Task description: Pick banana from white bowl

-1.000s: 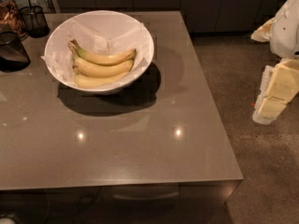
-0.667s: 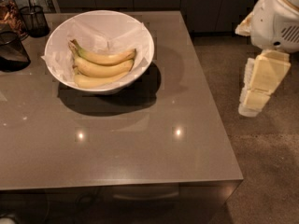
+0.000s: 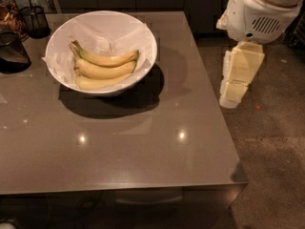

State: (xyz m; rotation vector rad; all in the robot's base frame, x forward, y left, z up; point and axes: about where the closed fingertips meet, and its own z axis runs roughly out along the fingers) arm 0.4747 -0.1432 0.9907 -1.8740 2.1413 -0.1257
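A bunch of three yellow bananas (image 3: 106, 67) lies in the large white bowl (image 3: 146, 38), which is lined with crumpled white paper and stands at the back left of the grey-brown table (image 3: 143, 147). My gripper (image 3: 230, 98) hangs pointing down from the white arm housing (image 3: 259, 13), beyond the table's right edge and over the floor. It is well to the right of the bowl and holds nothing that I can see.
A dark glass container (image 3: 11, 52) and a black wire cup (image 3: 34, 21) stand at the table's far left, beside the bowl. The table's right edge runs just left of the gripper. Speckled floor (image 3: 271, 147) lies to the right.
The arm and gripper have moved left, toward the table's right edge, and more of the white housing shows. The bowl and bananas have not moved.
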